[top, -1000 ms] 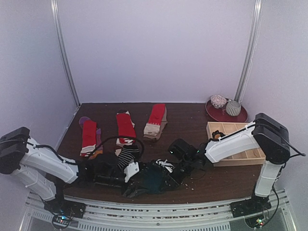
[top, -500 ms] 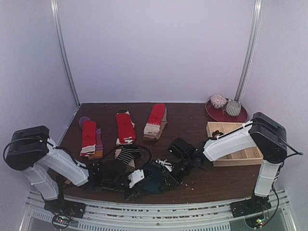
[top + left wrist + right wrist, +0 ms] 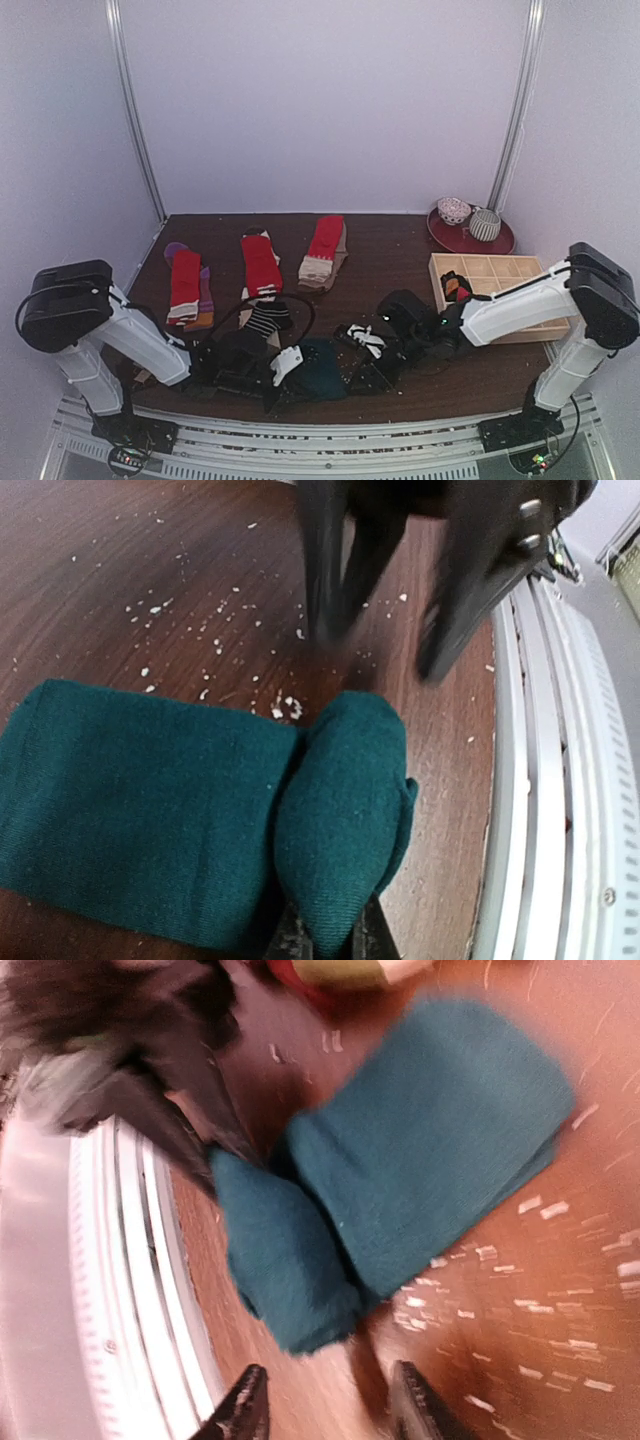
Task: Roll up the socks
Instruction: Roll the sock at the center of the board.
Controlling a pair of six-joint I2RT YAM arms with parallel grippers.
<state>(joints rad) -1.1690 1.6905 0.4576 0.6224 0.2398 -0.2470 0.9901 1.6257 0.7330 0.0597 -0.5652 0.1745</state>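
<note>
Teal sock (image 3: pixel 320 370) lies at the near edge of the surface, a little left of centre. It is partly rolled, with a fat roll on the side nearest that edge and the rest lying flat behind it.

Over the last second my left end effector (image 3: pixel 330 942) has gone from wide apart to fully closed. The left wrist view shows its fingertips pinching the rolled end. In the same second my right end effector (image 3: pixel 330 1410) has let go. Its fingers stand apart with nothing between them, and it has drawn back toward the right edge, off the sock it was on a moment ago.

I read this as a handover. The left now keeps the roll from springing loose, which frees the right to take a new hold. The roll is only begun, and the flat length has yet to be wound in.

The striped pair (image 3: pixel 266 318) just behind it and the red pairs (image 3: pixel 261 265) toward the far left lie flat, so most of the job remains.
</note>
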